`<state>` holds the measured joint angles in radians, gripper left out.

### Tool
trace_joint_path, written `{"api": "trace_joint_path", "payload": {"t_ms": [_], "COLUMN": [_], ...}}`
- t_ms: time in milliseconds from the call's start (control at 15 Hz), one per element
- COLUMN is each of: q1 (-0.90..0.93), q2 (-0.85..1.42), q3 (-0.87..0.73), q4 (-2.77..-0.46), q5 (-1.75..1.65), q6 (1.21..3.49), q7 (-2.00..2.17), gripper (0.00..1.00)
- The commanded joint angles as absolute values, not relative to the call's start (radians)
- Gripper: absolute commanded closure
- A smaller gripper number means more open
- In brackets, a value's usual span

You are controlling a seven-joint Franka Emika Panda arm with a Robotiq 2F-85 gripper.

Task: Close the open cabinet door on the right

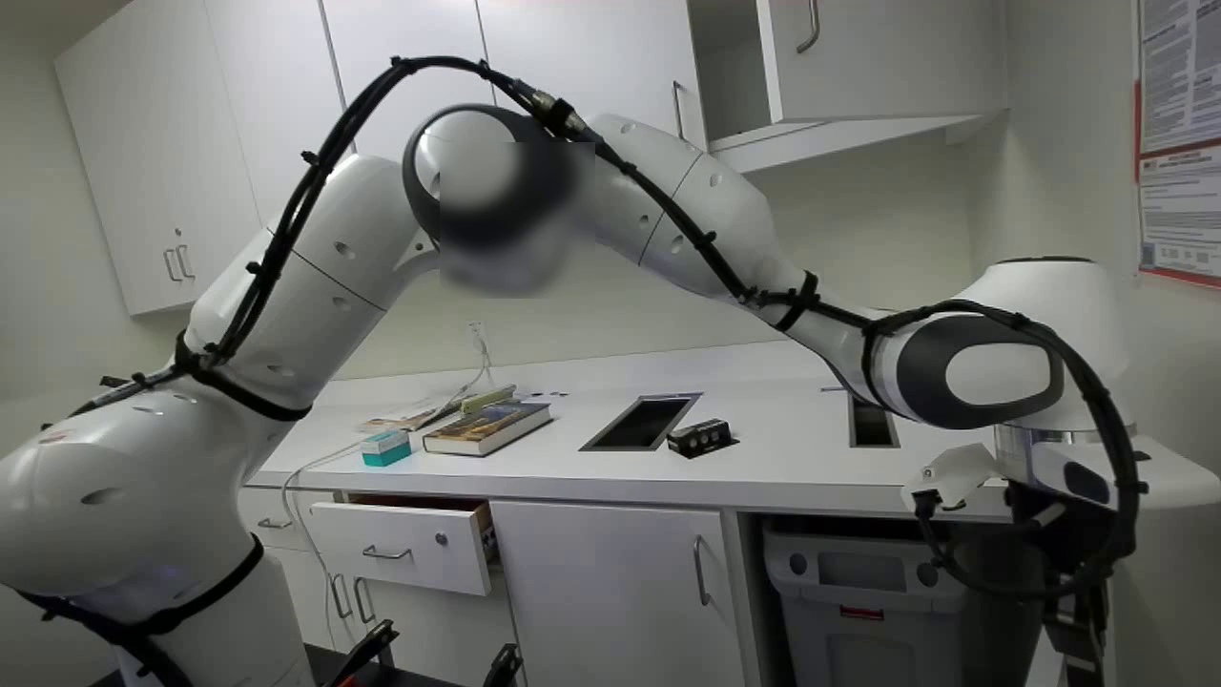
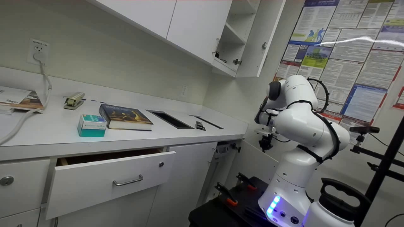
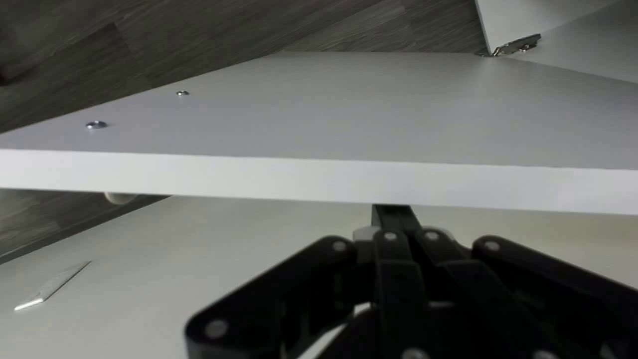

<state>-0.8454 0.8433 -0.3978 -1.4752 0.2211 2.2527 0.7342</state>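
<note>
The open cabinet door (image 2: 252, 159) is a flat white panel standing out at the right end of the base cabinets, near the side wall. In the wrist view its inner face (image 3: 319, 109) shows two screws and a hinge at the far end, and its top edge crosses the picture. Its handle is hidden. My gripper (image 3: 392, 212) is shut with nothing between the fingers. Its tips are at the door's edge on the outer side, between door and wall; I cannot tell whether they touch. The gripper (image 2: 265, 143) also shows above the door in an exterior view.
A drawer (image 2: 110, 179) stands pulled out left of the opening. A grey bin (image 1: 863, 582) is in the cabinet. An open wall-cabinet door (image 2: 263, 41) hangs overhead. The counter (image 1: 534, 487) holds a book (image 1: 486, 426) and a teal box (image 1: 385, 448). Black clamps (image 2: 225, 192) sit by the base.
</note>
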Motion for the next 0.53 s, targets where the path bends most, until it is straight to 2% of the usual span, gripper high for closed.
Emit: {"api": "trace_joint_path", "payload": {"t_ms": [0,467], "q1": [-0.860,-0.852], "q2": [0.843,0.787], "q3": [-0.373,-0.330], "q4": [-1.450,-1.489], "q5": [0.246,0.318], "q6": [2.201,2.073], "q7": [0.710,0.731], "gripper": [1.00,1.00]}}
